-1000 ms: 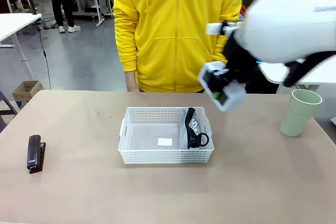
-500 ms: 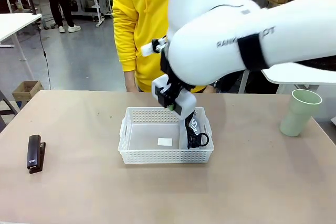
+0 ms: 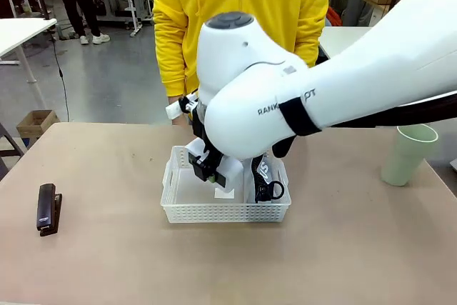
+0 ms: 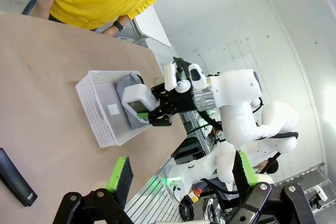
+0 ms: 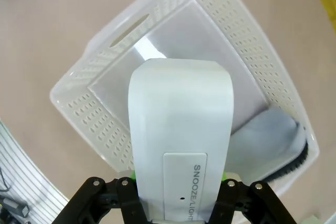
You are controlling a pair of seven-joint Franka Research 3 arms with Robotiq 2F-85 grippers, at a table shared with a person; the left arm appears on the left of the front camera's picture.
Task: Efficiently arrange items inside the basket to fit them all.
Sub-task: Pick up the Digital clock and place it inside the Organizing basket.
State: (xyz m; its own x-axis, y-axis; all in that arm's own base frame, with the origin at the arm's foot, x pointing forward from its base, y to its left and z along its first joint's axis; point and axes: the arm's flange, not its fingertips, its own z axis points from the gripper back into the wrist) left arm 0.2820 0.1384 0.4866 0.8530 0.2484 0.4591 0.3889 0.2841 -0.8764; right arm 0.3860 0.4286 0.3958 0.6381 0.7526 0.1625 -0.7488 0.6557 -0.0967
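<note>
Right pincer (image 5: 178,178) clamped on the white device (image 5: 179,124) over the basket's (image 5: 247,40) middle, pouch (image 5: 273,140) at the basket's 3 o'clock end, stapler (image 3: 48,208) well off at 9 o'clock and cup (image 3: 407,153) at 3 on the tabletop (image 3: 107,262); left pincer (image 4: 182,170) stands with its fingers apart

Robotics lab, white robot arms (image 3: 335,98), worktables (image 3: 21,30) on grey floor (image 3: 107,83)

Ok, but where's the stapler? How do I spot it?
Find the white basket in the middle of the table, then look far to the robot's left. The stapler lies there alone, flat on the tabletop. It is dark, long and narrow, while the pale green cup on the opposite side stands tall.
</note>
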